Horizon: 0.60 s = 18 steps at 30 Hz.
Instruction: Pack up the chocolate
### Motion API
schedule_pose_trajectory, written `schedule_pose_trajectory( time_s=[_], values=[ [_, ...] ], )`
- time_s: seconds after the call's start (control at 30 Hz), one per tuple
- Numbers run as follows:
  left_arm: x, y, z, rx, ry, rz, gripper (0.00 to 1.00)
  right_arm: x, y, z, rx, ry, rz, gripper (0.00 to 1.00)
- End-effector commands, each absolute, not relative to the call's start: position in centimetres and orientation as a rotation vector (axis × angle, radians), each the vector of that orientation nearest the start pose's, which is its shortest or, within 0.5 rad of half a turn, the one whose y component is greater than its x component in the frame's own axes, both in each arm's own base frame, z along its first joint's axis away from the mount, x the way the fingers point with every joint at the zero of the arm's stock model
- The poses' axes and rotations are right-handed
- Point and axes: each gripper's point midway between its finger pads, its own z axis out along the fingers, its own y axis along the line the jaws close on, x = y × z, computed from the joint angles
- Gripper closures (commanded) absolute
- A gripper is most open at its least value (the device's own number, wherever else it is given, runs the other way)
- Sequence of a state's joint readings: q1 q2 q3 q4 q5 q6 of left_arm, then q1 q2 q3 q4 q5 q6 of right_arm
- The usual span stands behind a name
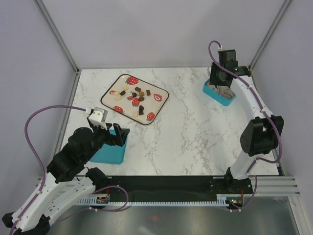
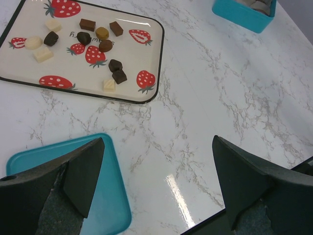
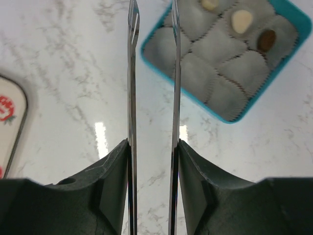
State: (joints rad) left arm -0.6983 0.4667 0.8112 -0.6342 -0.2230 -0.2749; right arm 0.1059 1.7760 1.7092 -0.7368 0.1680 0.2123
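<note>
Here the right tool [image 3: 153, 4] hovers high above the table near the teal box [image 3: 222, 115].

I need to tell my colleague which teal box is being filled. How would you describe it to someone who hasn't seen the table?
On the marble table, look to the far right corner, by the right gripper. The teal box there is lined with grey paper cups, a few holding chocolates. The other teal tray, at the near left, looks bare inside.
</note>
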Motion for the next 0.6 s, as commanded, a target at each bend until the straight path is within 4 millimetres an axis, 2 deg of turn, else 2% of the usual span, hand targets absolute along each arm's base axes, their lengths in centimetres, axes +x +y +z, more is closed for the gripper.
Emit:
schedule_pose_trajectory(
  time_s=[0.0, 0.07, 0.1, 0.17, 0.2, 0.27, 0.4, 0.43, 0.47, 0.57],
  values=[
    [18.8, -12.5, 26.3, 0.298, 1.847, -0.462, 0.00, 45.6, 8.6, 23.4, 0.012, 2.277, 0.177, 0.50],
    [18.8, -12.5, 26.3, 0.299, 1.847, -0.463, 0.00, 45.0, 10.7, 23.6, -0.041, 2.259, 0.209, 0.50],
    [18.7, -12.5, 26.3, 0.300, 1.846, -0.465, 0.00, 44.4, 12.9, 23.6, -0.097, 2.255, 0.238, 0.50],
    [18.7, -12.5, 26.4, 0.299, 1.844, -0.466, 0.00, 44.0, 14.8, 23.1, -0.120, 2.252, 0.271, 0.50],
    [18.7, -12.5, 26.4, 0.298, 1.844, -0.464, 0.00, 43.5, 16.4, 23.0, -0.153, 2.248, 0.296, 0.50],
    [18.7, -12.4, 26.5, 0.296, 1.840, -0.463, 0.00, 43.4, 18.0, 22.4, -0.166, 2.240, 0.325, 0.50],
    [18.7, -12.3, 26.4, 0.293, 1.841, -0.458, 0.00, 41.9, 23.5, 20.6, -0.309, 2.250, 0.394, 0.49],
    [18.7, -12.3, 26.4, 0.292, 1.841, -0.459, 0.00, 42.0, 24.2, 20.7, -0.323, 2.242, 0.397, 0.49],
    [18.7, -12.4, 26.4, 0.293, 1.841, -0.460, 0.00, 42.3, 24.6, 19.7, -0.324, 2.260, 0.368, 0.49],
    [18.7, -12.4, 26.5, 0.293, 1.840, -0.462, 0.00, 42.6, 26.7, 18.2, -0.348, 2.279, 0.378, 0.49]
  ],
)
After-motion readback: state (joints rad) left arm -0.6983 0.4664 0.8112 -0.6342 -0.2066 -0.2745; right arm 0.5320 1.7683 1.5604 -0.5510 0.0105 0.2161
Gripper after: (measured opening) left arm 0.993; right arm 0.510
